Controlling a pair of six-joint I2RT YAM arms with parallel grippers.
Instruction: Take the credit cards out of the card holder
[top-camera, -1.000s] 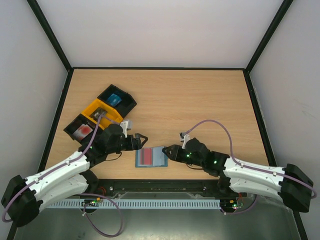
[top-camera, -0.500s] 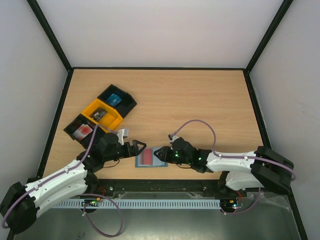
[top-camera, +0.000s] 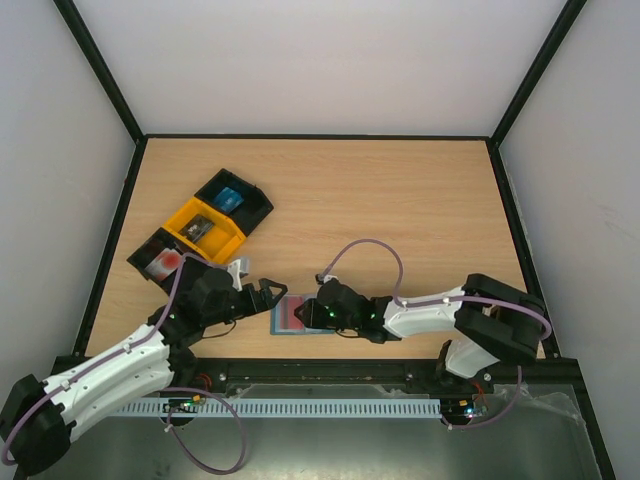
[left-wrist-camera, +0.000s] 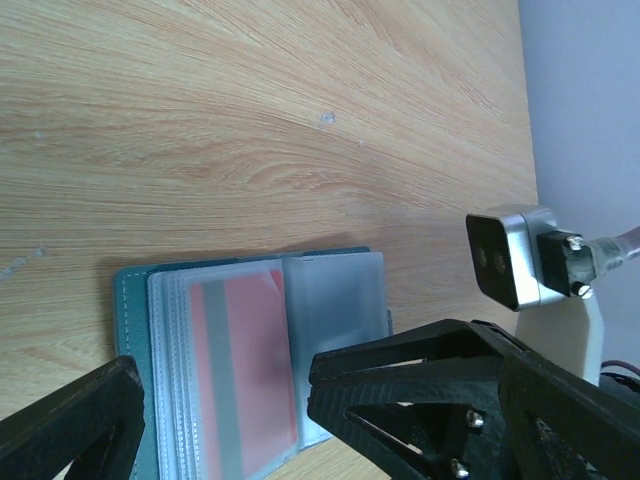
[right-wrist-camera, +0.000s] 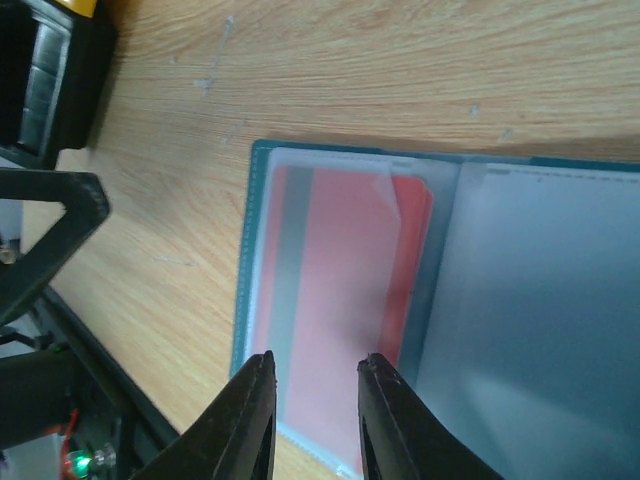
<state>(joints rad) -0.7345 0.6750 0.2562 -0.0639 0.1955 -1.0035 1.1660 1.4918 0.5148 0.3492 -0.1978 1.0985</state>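
With the card holder (left-wrist-camera: 335, 320) lying open at the near edge of the surface (top-camera: 400, 200), the right fingers (right-wrist-camera: 250, 420), slightly parted and empty over the red card (right-wrist-camera: 340, 290) in its left half, should pinch only that card's edge while the wide-open left fingers (left-wrist-camera: 430, 375) pin the holder down

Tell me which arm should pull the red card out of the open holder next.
Right, probably. The right gripper is directly over the open card holder, fingertips framing an edge of the red card. The left gripper gapes wide beside the holder's left edge, not lined up with the card.
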